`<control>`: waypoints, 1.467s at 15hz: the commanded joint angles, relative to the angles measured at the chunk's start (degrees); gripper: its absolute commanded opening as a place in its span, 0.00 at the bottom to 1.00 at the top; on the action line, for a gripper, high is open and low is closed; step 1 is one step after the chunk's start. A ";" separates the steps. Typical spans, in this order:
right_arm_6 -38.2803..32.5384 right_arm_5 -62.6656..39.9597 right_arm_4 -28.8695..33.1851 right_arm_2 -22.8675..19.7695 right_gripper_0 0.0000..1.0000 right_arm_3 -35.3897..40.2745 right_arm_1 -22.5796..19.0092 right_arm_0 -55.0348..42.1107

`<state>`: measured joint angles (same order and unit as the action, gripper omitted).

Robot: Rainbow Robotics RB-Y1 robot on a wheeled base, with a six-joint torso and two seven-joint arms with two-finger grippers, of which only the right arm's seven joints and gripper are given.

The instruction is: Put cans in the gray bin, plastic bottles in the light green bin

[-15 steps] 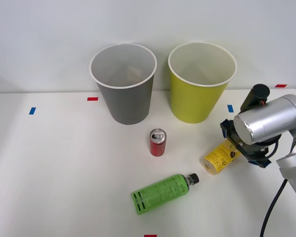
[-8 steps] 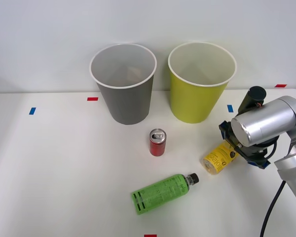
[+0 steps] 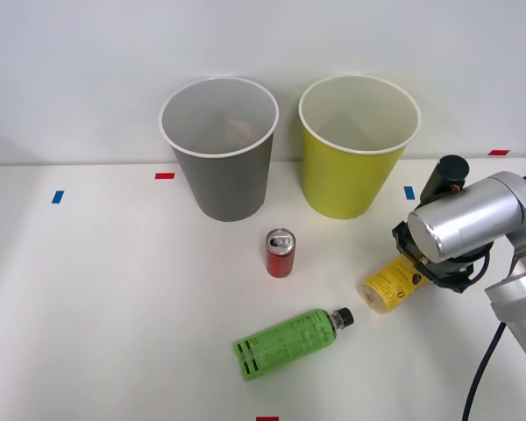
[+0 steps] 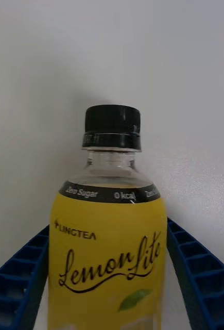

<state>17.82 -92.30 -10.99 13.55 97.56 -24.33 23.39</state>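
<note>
Right wrist view: the right gripper (image 4: 109, 278) is closing on the yellow-label bottle (image 4: 107, 242), one blue ribbed finger (image 4: 19, 278) on each side of it. The bottle is lying near the table's (image 3: 114, 307) right edge, the green-label bottle (image 3: 289, 344) toward the front edge.

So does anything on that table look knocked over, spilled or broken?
Nothing spilled or broken. The green-label bottle lies on its side in front of the upright red can, capped and intact. The yellow-label bottle lies on its side between the right gripper's blue fingers. Both bins, gray bin and light green bin, stand upright.
</note>
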 commanded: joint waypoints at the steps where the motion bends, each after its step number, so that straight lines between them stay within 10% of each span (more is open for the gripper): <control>1: 0.72 0.10 1.14 0.60 0.00 0.09 0.16 -0.27; 8: 10.65 0.10 3.95 0.51 0.00 1.23 0.25 -2.03; 22: 38.87 7.22 2.37 -12.49 0.00 47.20 0.42 -27.96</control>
<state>56.36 -88.53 -6.48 2.14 144.14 -24.09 -3.54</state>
